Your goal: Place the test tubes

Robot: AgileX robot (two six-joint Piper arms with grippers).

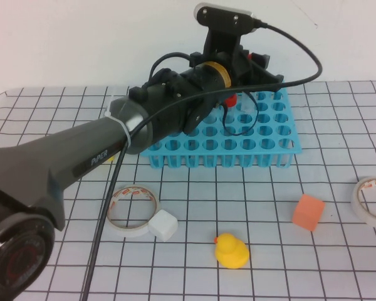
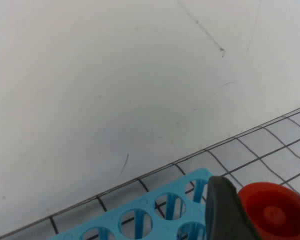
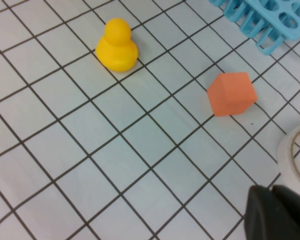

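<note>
My left hand (image 1: 233, 94), above the blue plastic rack (image 1: 263, 135), grips a red-capped test tube (image 1: 230, 99) near its cap, likely light, slick, fragile; right hand (image 3: 277, 212) closed, well off the rack

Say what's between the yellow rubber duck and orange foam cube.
Bare gridded table, high view. Left gripper holds red-capped tube above the blue rack; right gripper, shut, near white tape roll.

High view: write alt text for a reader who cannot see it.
The left gripper holds a red-capped tube over the blue rack at the back of a gridded table. In front lie a tape roll, white cube, duck, orange cube and second roll. The right gripper, shut, is outside this view, near the second roll.
</note>
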